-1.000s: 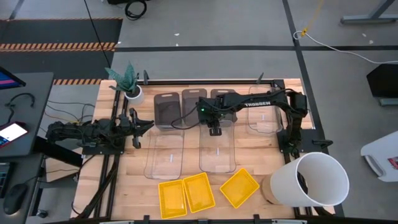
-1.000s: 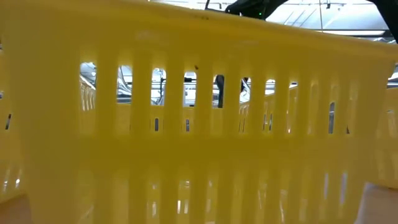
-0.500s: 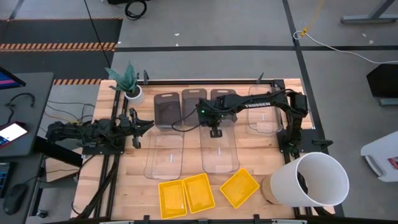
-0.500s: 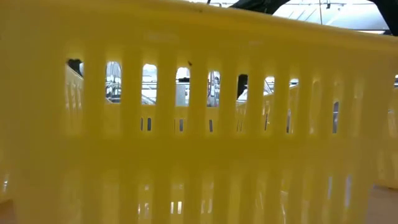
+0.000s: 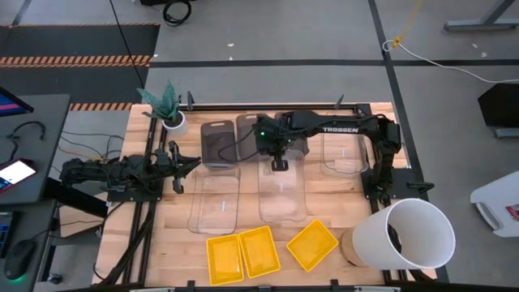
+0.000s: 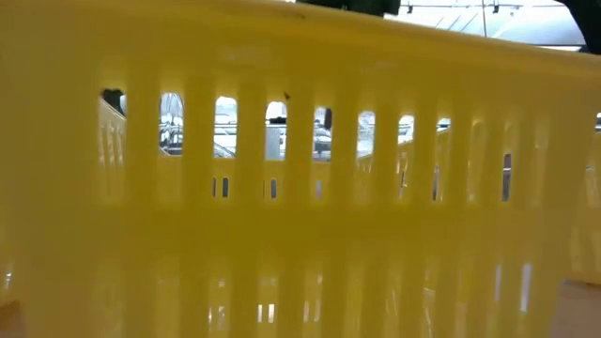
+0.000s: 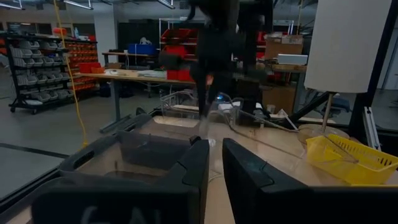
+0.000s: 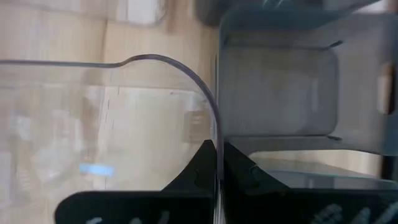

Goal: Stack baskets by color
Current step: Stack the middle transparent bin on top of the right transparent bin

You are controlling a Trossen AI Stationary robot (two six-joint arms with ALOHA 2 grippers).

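Right now, biggest first: wooden slatted bench [image 5: 324, 203] w/ black frame, big white cylindrical lampshade [image 5: 408, 234] at its near right corner. Three larger clear plastic baskets: centre clear basket [image 5: 282, 195], left clear basket [image 5: 216, 203], far-right clear basket [image 5: 342, 154]. Three smoky dark grey baskets [image 5: 216, 143] in a row along the far edge. Three small bright yellow slotted baskets [image 5: 259, 248] along the near edge.

Right gripper [image 5: 278, 163] sits at centre clear basket's far rim, fingers [image 8: 200, 163] pinched shut on its thin wall. Left gripper [image 5: 180, 167] waits at bench's left side, fingers [image 7: 193, 163] narrowly parted, holding nothing.

Risks: wall is thin, glossy, smooth, so it could slip from the pinch when lifted. One-end grip means the basket may tilt & flex, or snag a grey basket just beside it.
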